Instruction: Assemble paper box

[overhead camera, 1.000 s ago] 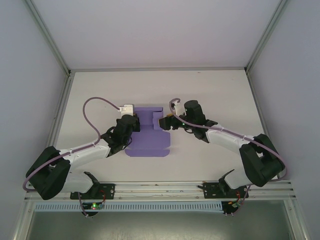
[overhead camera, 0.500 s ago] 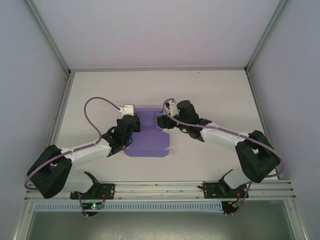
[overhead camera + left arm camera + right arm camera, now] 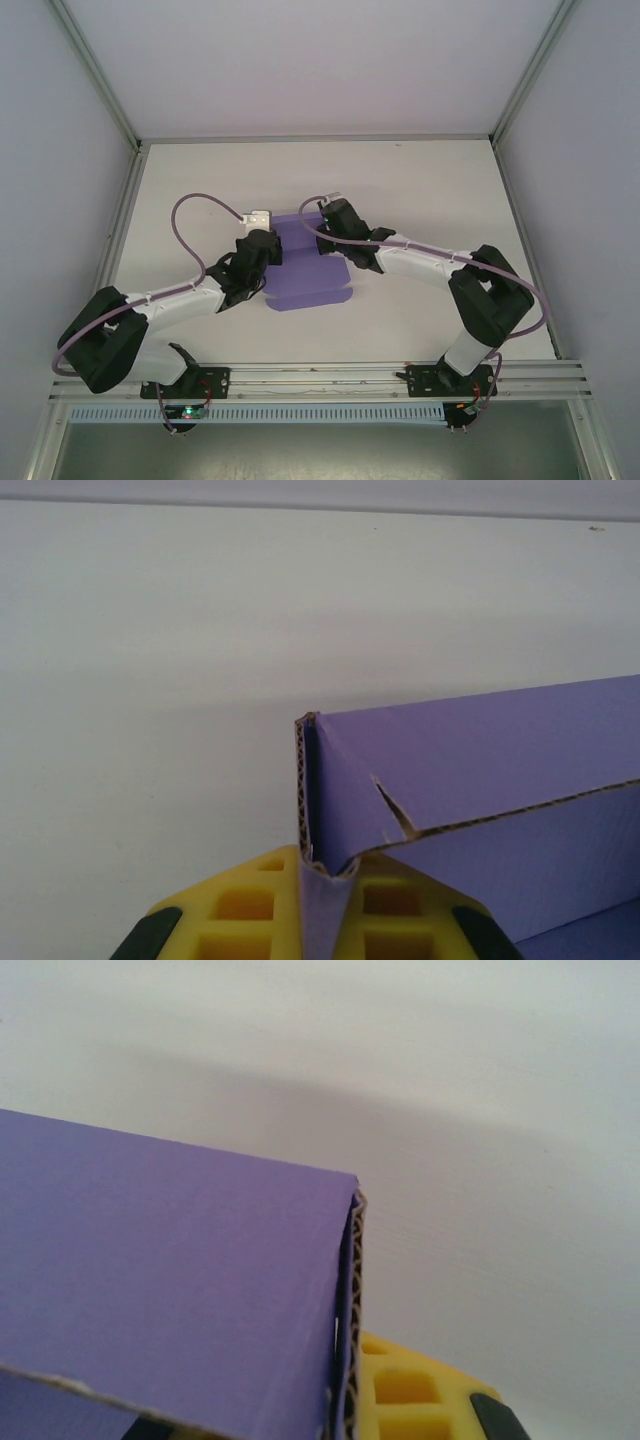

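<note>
Cardboard of this paper box [image 3: 312, 285], lying mid-way on the table [image 3: 430, 190], should be light, stiff yet easily creased, so my left gripper [image 3: 325, 875] and right gripper [image 3: 345, 1400] each pinch a raised side flap near its edge, gently.

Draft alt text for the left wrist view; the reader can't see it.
The left gripper, its yellow fingers at the bottom edge, pinches a folded corner of the purple paper box, whose corrugated edge stands upright between them. A raised purple wall runs off to the right above the white table.
</note>
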